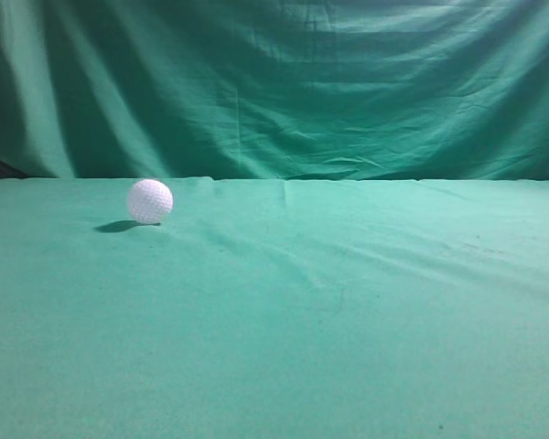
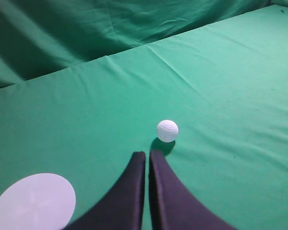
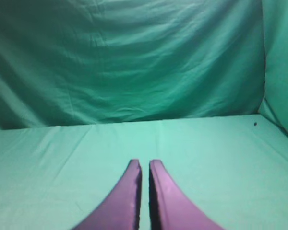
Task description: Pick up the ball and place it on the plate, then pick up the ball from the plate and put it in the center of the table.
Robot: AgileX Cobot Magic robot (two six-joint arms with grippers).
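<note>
On table (image 1: 348, 347): one ball (image 1: 150, 201) | one plate (image 2: 32, 201) | left gripper (image 2: 147, 154) narrow, empty | right gripper (image 3: 144, 164) narrow, empty

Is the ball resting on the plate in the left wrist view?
No, the ball lies on the green table, apart from the plate.

The left gripper (image 2: 147, 154) has two smooth, dark, curved tapering fingers. The right gripper (image 3: 145, 164) has similar fingers, tinted purplish, with bumpy inner edges.
</note>
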